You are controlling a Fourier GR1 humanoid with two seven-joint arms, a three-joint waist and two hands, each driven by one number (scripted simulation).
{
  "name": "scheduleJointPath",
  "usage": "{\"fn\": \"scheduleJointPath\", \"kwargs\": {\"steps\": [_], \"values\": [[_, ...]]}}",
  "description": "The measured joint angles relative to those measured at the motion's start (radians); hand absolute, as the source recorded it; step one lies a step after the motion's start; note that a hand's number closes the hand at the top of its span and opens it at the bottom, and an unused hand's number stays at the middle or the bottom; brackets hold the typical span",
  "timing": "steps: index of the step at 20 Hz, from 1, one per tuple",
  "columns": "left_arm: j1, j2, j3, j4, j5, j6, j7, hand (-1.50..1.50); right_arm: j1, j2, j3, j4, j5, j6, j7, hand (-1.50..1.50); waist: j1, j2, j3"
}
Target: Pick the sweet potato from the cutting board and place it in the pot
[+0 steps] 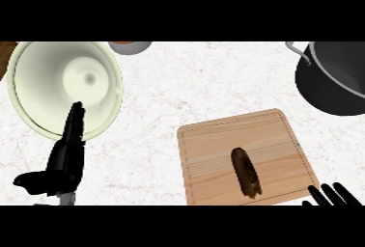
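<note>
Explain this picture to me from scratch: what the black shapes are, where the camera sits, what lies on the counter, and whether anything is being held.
The camera sits where the robot's head would be, looking steeply down at a white marbled counter. The black shapes coming in from the lower edge are the robot's two hands. The left hand shows at the left, fingers straight, their tips over the rim of a pale bowl-like dish. Of the right hand only straight fingers show, at the lower right, next to the corner of a wooden cutting board.

A brown sweet potato lies on that board. A dark pot stands at the upper right, apart from the board. A small round container peeks in at the top edge.

Neither hand holds anything; the sweet potato is not yet picked up.
</note>
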Motion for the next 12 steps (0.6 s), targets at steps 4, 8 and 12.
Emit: {"fn": "scheduleJointPath", "kwargs": {"steps": [4, 8, 12], "values": [[-0.009, -0.006, -0.007, 0.009, -0.001, -0.015, -0.003, 0.0, 0.061, 0.086, 0.069, -0.034, 0.231, 0.106, 0.158, -1.5, 0.021, 0.004, 0.001], [-0.031, -0.016, -0.013, 0.027, -0.01, -0.031, -0.008, 0.0, 0.025, 0.222, 0.196, -0.005, 0.453, 0.225, 0.293, -1.5, 0.044, 0.007, 0.003], [-0.041, -0.023, -0.008, 0.027, -0.016, -0.042, 0.005, 0.0, -0.041, 0.351, 0.315, 0.046, 0.62, 0.351, 0.4, -1.5, 0.055, 0.007, 0.005]]}}
